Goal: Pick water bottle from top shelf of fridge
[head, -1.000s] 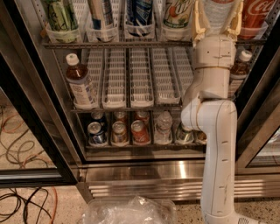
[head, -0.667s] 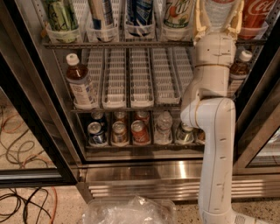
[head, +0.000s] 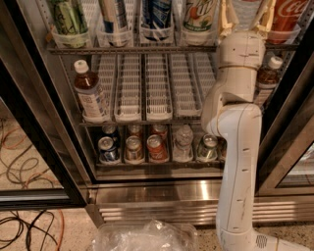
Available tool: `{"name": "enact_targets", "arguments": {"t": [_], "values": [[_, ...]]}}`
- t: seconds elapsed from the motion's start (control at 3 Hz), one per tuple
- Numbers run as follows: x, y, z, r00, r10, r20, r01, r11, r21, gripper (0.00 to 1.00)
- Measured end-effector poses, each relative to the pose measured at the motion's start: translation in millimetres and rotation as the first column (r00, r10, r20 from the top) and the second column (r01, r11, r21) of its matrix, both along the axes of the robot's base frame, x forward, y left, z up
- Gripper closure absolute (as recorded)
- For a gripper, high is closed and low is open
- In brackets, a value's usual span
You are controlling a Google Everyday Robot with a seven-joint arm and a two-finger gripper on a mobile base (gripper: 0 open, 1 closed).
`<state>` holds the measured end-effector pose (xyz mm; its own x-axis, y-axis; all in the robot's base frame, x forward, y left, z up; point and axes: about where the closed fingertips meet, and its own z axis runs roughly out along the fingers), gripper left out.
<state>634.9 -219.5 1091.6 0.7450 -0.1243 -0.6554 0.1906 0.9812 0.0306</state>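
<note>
Barely anything has shifted this past second: the gripper (head: 246, 24) still hovers at the top shelf (head: 132, 49) of the fridge (head: 162, 193), spread astride the water bottle (head: 245, 9) standing there, so the squeeze seems still to come.

Just right of the gripper (head: 245, 19), up at the top shelf (head: 132, 49), a red bottle (head: 290, 14) reads "Coca-Cola". Most other labels are illegible.

Top shelf (head: 132, 49): drink bottles in clear cups (head: 115, 37); the gripper (head: 247, 19) is at the water bottle (head: 248, 7), right of centre. Middle rack (head: 147, 121): white slotted trays (head: 158, 86), a brown tea bottle (head: 91, 95) at the left end. Bottom rack (head: 147, 164): cans (head: 132, 147) and a small clear bottle (head: 184, 142).
</note>
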Motion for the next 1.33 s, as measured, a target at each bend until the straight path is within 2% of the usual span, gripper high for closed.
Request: {"name": "enact_targets", "arguments": {"t": [1.0,1.33], "values": [[-0.1,-0.2,0.7,1.0000,-0.002,0.001,0.002,1.000,0.000,1.00],[-0.7,-0.3,3.9,1.0000,-0.002,0.001,0.002,1.000,0.000,1.00]]}}
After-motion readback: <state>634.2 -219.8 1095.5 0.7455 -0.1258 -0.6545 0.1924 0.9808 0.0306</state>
